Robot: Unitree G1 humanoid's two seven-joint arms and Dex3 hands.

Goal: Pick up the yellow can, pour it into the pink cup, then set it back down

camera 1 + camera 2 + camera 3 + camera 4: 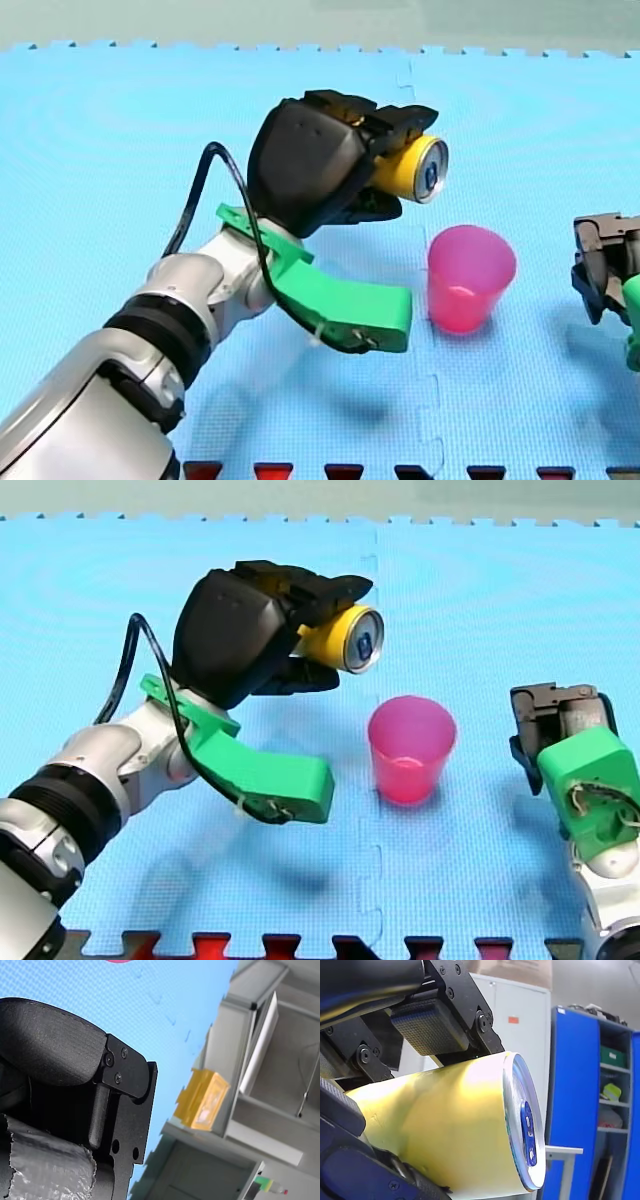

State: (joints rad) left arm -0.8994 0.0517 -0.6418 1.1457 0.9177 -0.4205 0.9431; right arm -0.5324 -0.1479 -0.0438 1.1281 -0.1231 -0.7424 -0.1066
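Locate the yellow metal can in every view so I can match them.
First head view: yellow metal can upper centre, tipped sideways in the left hand, above the pink plastic cup.
Second head view: can upper centre, same grip; right hand right of the cup.
First wrist view: black hand housing over the blue foam mat.
Second wrist view: can close up, centre, silver top showing.
Shared landmark: the pink cup, upright below the can's top.
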